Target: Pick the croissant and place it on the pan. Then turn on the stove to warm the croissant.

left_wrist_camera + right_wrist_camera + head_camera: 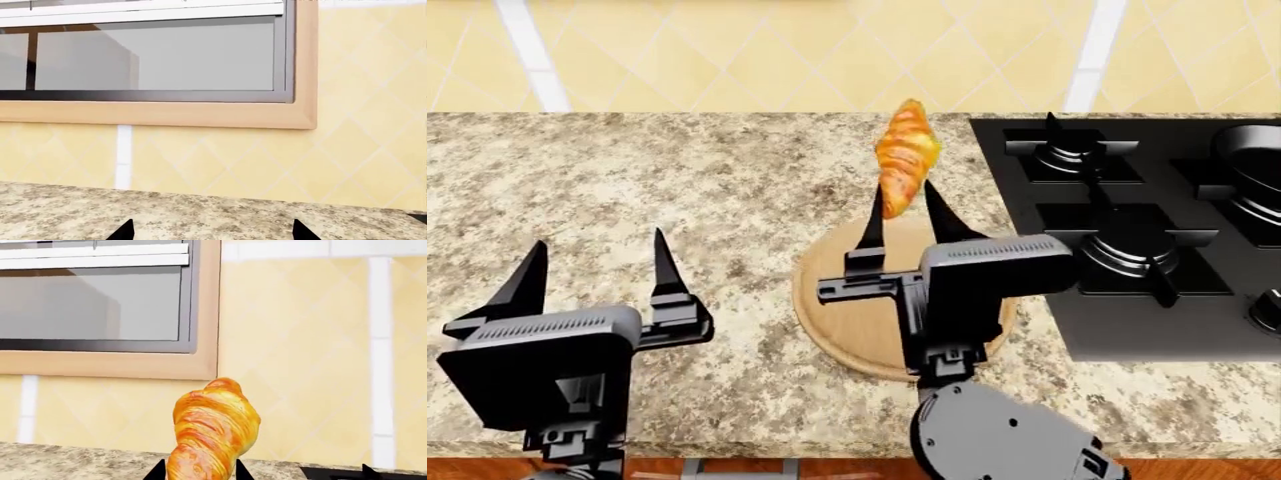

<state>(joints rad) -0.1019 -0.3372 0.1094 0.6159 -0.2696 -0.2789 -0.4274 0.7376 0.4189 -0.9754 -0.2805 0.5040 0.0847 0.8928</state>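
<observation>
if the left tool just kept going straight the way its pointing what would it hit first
Most likely the yellow tiled wall just below the window frame. The left tool is open and empty, pointing across bare granite counter; nothing stands in its line, though depth is hard to judge.

Bright even sim lighting, soft faint shadows, sharp focus throughout, slight gloss on croissant (906, 160)

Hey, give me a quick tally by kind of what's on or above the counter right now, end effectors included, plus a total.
Croissant: 1
Round wooden board: 1
Stove: 1
Pan at the frame's edge: 1
End effectors: 2, left and right
Total: 6
</observation>
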